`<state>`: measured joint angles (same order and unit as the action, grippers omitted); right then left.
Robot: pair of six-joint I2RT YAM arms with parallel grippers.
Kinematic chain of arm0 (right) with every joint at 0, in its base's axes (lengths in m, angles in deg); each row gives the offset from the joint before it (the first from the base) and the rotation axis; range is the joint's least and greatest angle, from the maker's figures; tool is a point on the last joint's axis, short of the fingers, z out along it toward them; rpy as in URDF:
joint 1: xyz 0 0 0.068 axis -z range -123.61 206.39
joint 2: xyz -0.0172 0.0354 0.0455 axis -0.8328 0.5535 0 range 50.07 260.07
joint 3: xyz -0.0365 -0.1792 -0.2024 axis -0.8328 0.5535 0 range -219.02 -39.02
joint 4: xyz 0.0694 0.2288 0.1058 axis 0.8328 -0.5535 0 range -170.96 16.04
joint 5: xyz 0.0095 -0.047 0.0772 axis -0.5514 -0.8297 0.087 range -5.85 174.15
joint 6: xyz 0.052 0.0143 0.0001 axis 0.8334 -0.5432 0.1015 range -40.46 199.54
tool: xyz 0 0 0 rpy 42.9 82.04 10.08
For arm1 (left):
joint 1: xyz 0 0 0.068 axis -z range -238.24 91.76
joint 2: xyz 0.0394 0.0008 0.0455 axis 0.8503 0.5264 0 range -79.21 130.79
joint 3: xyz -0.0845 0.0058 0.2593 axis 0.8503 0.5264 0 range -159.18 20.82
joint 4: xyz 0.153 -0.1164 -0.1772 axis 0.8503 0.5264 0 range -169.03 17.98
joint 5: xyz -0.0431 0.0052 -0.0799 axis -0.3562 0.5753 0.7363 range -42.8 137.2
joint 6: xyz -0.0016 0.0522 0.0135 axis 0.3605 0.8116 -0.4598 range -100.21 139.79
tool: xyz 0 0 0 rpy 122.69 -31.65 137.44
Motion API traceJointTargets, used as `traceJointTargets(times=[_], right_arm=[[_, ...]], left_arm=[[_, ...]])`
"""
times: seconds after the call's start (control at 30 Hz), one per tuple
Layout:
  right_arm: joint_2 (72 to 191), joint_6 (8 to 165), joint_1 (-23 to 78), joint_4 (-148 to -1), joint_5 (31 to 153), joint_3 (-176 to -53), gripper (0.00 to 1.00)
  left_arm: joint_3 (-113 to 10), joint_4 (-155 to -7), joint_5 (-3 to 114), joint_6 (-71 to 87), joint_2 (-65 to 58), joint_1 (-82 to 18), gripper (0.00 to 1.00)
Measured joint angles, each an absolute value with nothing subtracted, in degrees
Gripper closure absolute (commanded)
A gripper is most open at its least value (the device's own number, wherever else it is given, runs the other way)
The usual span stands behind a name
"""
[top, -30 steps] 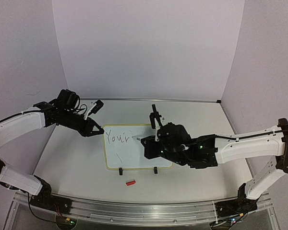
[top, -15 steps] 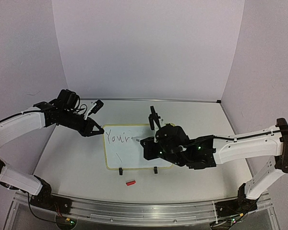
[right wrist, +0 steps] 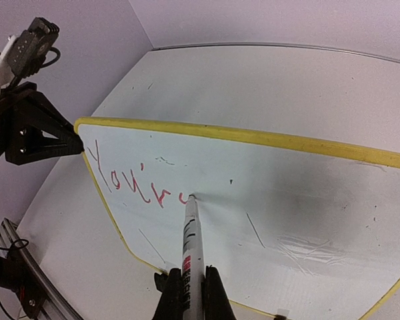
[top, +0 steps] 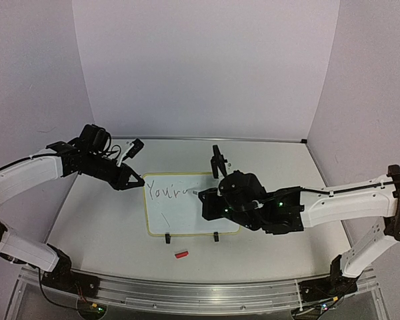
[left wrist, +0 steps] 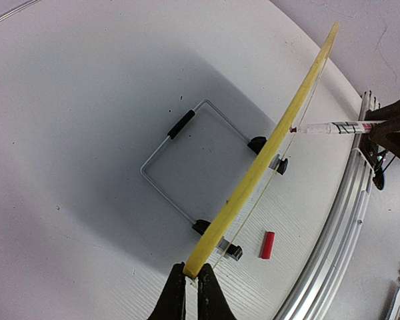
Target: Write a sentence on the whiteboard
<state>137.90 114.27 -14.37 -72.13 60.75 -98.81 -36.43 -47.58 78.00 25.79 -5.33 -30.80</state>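
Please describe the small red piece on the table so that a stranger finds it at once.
Find the yellow-framed whiteboard in the middle of the table. In front of its near edge, close to the left black foot, lies the red piece. It is the only loose red thing, short and tube-like.

Hard to see
From above, the right arm [top: 340, 200] covers the board's [top: 180, 217] right side. The left wrist view shows only the board's edge, not its front. The pen's [right wrist: 191, 240] print is blurry. The red bit [top: 181, 254] is too small to tell.

Soft even light — wide-angle wrist-view distortion
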Motion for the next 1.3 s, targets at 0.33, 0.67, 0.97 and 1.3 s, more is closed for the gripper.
traceJointTargets(times=[0.33,0.67,0.97,1.3], right_arm=[[137.93,113.17,-14.35,-72.18,60.65,-99.7,1.0],[138.73,112.7,-14.35,-71.41,61.09,-100.25,1.0],[139.19,114.04,-14.35,-71.43,62.73,-100.23,1.0],[139.22,115.64,-14.35,-71.5,63.99,-99.76,1.0]], left_arm=[[-36.43,-47.58,78.03,25.79,-5.33,-30.8,1.0],[-36.43,-47.58,78.0,25.79,-5.33,-30.8,1.0],[-36.43,-47.56,78.03,25.79,-5.33,-30.8,1.0],[-36.43,-47.56,78.03,25.81,-5.33,-30.8,1.0]])
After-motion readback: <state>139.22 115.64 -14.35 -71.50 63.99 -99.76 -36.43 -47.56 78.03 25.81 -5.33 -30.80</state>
